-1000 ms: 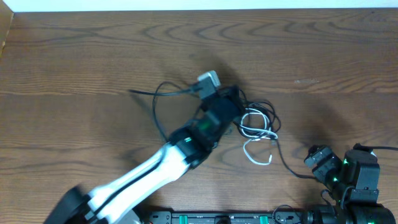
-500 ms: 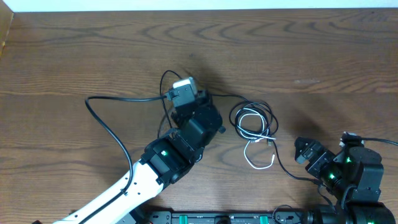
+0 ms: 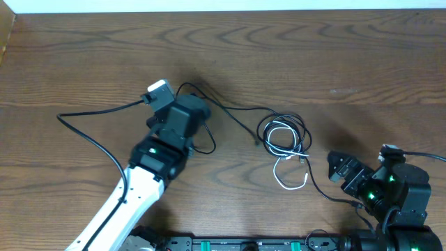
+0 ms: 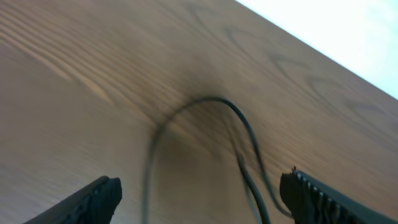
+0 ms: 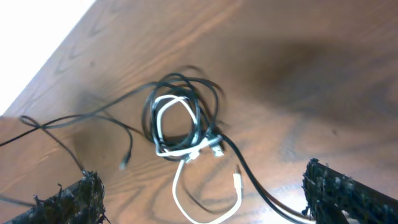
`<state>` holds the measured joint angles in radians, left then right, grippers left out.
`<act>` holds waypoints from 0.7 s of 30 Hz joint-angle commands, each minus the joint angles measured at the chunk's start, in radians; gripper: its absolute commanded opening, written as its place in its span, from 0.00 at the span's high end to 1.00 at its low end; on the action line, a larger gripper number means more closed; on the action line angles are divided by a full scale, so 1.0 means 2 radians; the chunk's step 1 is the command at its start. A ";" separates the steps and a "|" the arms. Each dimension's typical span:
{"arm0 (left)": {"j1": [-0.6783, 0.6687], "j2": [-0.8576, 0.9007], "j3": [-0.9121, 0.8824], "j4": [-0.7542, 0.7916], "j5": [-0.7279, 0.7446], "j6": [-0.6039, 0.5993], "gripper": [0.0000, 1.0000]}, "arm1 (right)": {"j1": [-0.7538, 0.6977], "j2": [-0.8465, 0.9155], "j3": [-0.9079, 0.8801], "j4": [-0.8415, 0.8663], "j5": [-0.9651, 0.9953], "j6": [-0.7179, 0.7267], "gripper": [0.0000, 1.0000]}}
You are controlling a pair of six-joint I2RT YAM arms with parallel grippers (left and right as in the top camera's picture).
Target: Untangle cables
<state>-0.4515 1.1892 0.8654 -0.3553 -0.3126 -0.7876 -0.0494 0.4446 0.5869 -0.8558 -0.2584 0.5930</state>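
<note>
A dark brown wooden table (image 3: 348, 56) with bold, wavy grain fills nearly the whole overhead view. Beyond its far edge runs a bright white surface (image 3: 209, 5); whether wall or floor cannot be told. Soft, even light leaves blurred shadows on the wood.

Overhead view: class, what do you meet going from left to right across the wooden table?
Leftmost bend of the thin black cable → left hand → coiled bunch of black and white cables → right hand.
</note>
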 commanded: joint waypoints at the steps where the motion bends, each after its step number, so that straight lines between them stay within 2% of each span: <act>1: 0.014 0.000 0.004 0.005 0.202 0.002 0.13 | -0.001 0.003 -0.013 0.020 -0.047 -0.034 0.01; 3: 0.013 0.000 0.004 0.014 0.256 0.003 0.13 | -0.001 0.009 -0.019 0.036 -0.058 -0.044 0.01; 5: 0.009 0.000 0.004 0.015 0.280 0.003 0.13 | -0.001 0.020 -0.028 0.057 -0.059 -0.052 0.01; 13: -0.005 0.009 0.004 -0.003 0.280 0.003 0.13 | -0.001 0.117 -0.079 0.176 -0.057 -0.038 0.02; 21: -0.005 0.023 0.004 -0.020 0.280 0.003 0.13 | 0.026 0.285 -0.079 0.301 -0.072 -0.024 0.05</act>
<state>-0.4603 1.2243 0.8654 -0.3882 0.2352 -0.7876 -0.0299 0.9184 0.4297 -0.2905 -0.3855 0.5335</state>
